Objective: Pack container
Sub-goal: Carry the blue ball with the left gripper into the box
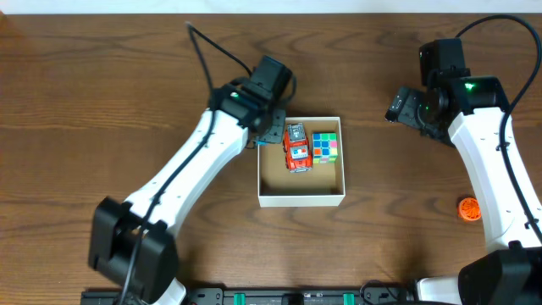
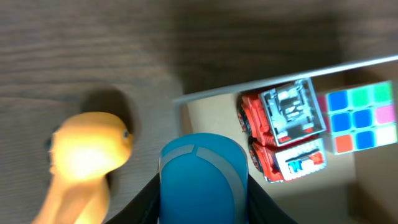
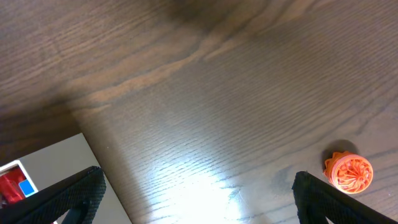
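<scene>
Overhead: container [image 1: 301,201] mid-tabletop, left end effector [image 1: 269,132] at its far-left corner

Set square to the tabletop [image 1: 102,68] edges, roughly midway between left and right edges. Thin white walls, tan floor showing in the near half. Inside, against the far wall: red toy truck [image 1: 296,147] and colour-squared puzzle cube [image 1: 325,146], side by side, cube on the side toward the right edge.

From the left wrist: clamped on a blue rounded piece [image 2: 202,165] with a pale grey band, black fingers [image 2: 142,204] pressed to either side of it. Hangs over the container's left wall, just beside the truck. Outside that wall, lying on the wood, a yellow toy figure [image 2: 84,155], blurred, near the blue piece.

Right end effector [image 3: 199,180] up toward the far-right corner, well apart from the container. Spread wide, nothing between the fingers. Small orange ridged disc [image 1: 469,208] close to the right edge, apart from everything else, also visible low in the right wrist view.
</scene>
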### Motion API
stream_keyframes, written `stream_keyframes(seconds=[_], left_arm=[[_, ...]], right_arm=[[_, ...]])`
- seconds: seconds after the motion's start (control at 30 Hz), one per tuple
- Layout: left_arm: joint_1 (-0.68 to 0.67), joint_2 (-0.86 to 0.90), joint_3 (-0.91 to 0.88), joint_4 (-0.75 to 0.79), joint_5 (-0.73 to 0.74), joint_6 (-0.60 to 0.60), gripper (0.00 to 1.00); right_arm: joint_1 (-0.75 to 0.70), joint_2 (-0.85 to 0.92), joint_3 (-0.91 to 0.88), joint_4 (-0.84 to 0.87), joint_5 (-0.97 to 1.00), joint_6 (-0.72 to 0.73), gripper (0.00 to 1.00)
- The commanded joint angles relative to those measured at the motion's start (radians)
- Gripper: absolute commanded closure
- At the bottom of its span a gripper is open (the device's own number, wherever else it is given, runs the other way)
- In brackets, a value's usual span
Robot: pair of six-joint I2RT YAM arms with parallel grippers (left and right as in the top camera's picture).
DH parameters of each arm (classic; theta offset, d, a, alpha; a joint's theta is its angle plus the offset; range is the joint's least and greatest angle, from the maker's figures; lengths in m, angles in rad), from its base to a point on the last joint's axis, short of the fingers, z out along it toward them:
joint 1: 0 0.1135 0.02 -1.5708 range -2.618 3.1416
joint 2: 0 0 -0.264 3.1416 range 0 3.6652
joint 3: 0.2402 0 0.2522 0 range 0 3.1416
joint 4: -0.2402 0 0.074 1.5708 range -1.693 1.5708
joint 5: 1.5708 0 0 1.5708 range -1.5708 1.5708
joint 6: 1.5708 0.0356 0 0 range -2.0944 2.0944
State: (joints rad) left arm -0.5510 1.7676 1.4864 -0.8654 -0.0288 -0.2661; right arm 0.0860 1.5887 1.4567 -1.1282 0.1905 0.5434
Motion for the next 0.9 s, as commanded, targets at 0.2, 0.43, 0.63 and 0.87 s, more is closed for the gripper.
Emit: stream_keyframes(seconds=[0.2,0.43,0.63,0.87], left_arm=[[-0.035,0.05,0.01,0.031,0.029,-0.016,0.94],[-0.034,0.123,0.01,0.034,0.028,-0.008,0.94],[-0.023,0.19,0.01,0.035,0.018,0.003,0.94],[0.013,0.2,0.01,0.037,0.018,0.003,0.29]], right_arm=[[-0.001,0.0,-0.005,-0.001,0.004,-0.01,0.01],[-0.001,0.0,-0.005,-0.009,0.004,-0.01,0.01],[-0.001,0.0,-0.005,-0.016,0.004,-0.01,0.01],[-0.001,0.0,-0.005,-0.017,0.004,-0.01,0.01]])
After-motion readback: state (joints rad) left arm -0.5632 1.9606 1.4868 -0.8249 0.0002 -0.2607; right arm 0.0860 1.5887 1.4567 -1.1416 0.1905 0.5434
